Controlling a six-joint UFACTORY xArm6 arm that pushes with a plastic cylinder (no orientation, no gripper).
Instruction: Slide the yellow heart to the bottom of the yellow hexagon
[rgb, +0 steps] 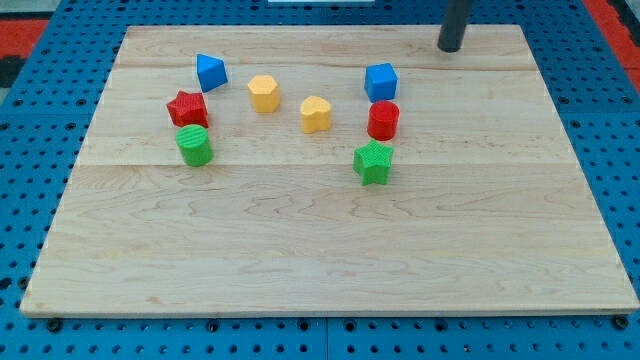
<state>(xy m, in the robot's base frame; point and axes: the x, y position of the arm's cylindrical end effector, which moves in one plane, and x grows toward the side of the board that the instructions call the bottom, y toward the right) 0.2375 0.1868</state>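
Scanning from the view's left: yellow hexagon (263, 93) sits on the worktop (320, 250), upper left of centre. Yellow heart (316, 114) lies just to its right and slightly lower, apart, not below it. My tip (449, 46) is well apart at the view's top right, touching no block. No pincer fitted. Slide appears not yet begun.

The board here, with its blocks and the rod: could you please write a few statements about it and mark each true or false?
1. My tip touches the yellow heart. False: it stands apart, near the top edge.
2. The yellow hexagon lies left of the heart. True.
3. The blue cube sits above the red cylinder. True.
4. The green star sits left of the green cylinder. False: it is to its right.
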